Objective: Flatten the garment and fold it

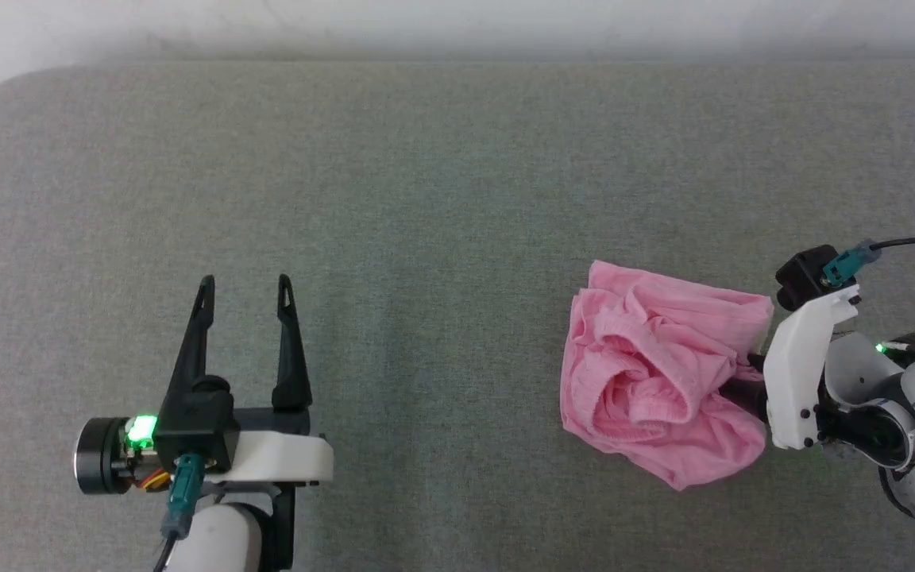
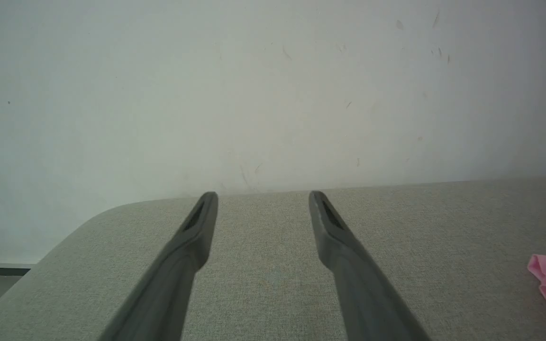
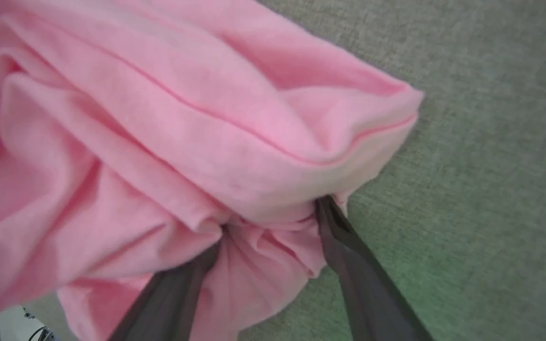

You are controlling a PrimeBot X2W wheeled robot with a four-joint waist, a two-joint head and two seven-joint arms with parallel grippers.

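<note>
No legible writing
Nothing can be read in any view — no words, brands, numbers or signs.

White wrist housings [image 1: 283,459], dark long-fingered end effectors [image 1: 245,282], green lights [image 1: 140,429], teal plugs [image 1: 184,488]

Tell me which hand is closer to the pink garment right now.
Right. The right hand is pushed into the garment at its right side, fabric between its fingers. The left hand is open, well off to the garment's left.
</note>
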